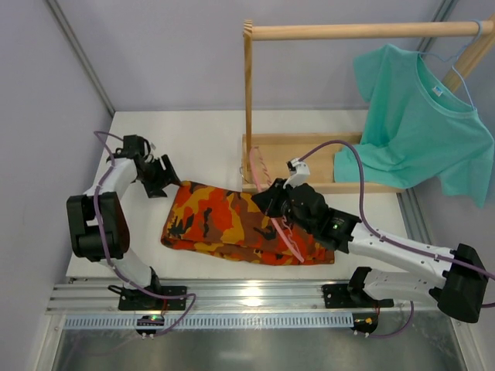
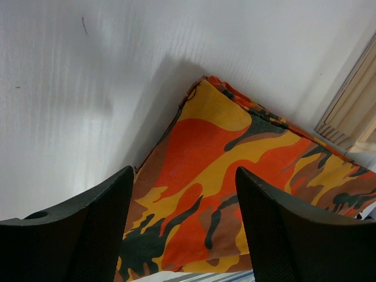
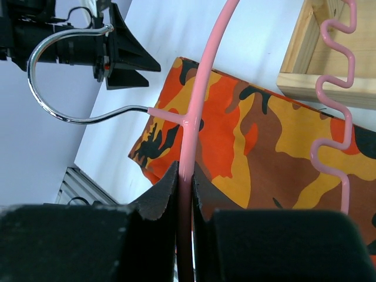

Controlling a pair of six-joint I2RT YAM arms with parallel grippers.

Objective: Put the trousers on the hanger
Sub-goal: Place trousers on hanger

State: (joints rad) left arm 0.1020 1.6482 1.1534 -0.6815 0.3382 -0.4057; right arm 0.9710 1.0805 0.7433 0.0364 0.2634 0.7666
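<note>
The camouflage trousers (image 1: 224, 220) lie folded flat on the white table. My right gripper (image 1: 272, 204) hovers over their right half, shut on the thin pink hanger (image 1: 291, 242). In the right wrist view the hanger's arm (image 3: 202, 76) runs up from between the pinched jaws of the right gripper (image 3: 185, 176), with the silver hook (image 3: 53, 59) to the left and the ridged bar (image 3: 332, 117) to the right, above the trousers (image 3: 282, 147). My left gripper (image 1: 165, 176) is open just above the trousers' far left corner. In its own view the left gripper (image 2: 183, 173) frames bare cloth of the trousers (image 2: 217, 170) and holds nothing.
A wooden clothes rack (image 1: 247, 100) with a tray base (image 1: 309, 151) stands behind the trousers. A teal T-shirt (image 1: 421, 116) hangs on a light-blue hanger (image 1: 458, 73) from its rail at the right. A metal rail (image 1: 247, 297) runs along the near table edge.
</note>
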